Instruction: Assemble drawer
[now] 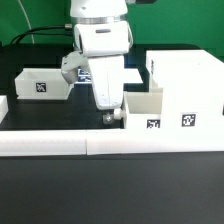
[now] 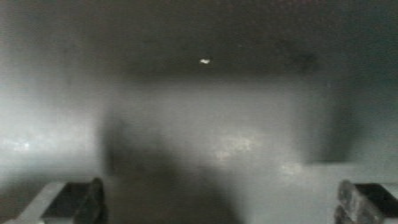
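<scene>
In the exterior view the tall white box housing (image 1: 192, 88) stands at the right. One small white tray (image 1: 146, 108) sits against its left front, with a square marker on its face. A second white tray (image 1: 42, 84) lies at the far left. My gripper (image 1: 111, 116) points down just left of the near tray, close to its left wall. In the wrist view the two fingertips (image 2: 75, 200) show far apart at the edges, so the gripper (image 2: 219, 203) is open. Only a blurred pale surface lies between them.
A long low white border wall (image 1: 100, 145) runs along the front of the black table. The marker board (image 1: 74, 72) lies behind the arm, mostly hidden by it. Dark table surface shows between the left tray and the gripper.
</scene>
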You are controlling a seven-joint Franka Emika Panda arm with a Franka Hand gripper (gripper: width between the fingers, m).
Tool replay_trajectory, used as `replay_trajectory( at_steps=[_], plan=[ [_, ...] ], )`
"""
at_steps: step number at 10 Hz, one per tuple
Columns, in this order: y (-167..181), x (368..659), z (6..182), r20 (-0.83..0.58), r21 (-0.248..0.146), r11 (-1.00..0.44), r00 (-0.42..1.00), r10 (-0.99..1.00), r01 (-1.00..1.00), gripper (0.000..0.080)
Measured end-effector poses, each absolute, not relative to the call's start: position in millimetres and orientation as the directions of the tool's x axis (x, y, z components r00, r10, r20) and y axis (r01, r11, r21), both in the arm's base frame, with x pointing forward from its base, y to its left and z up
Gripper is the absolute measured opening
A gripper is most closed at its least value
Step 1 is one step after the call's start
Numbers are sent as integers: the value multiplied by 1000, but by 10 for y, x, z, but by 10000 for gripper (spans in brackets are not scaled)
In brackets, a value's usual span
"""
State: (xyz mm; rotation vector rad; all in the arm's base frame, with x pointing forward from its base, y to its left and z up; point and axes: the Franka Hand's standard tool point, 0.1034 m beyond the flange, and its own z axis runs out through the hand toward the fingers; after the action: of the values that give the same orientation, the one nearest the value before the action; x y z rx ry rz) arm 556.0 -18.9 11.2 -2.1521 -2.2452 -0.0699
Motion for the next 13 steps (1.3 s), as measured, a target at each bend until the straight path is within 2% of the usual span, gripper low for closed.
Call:
replay_trajectory(
  at_steps=[3,8,11,13],
  plan=[
    [-37,5606,130,46,-14,71,-71,996,997,649],
    [227,5670,112,49,-12,33,-32,998,999,649],
    [44,5656,149,40,-6,3,-3,999,1000,649],
    [-201,5521,195,38,20,-43,42,998,999,649]
  ],
)
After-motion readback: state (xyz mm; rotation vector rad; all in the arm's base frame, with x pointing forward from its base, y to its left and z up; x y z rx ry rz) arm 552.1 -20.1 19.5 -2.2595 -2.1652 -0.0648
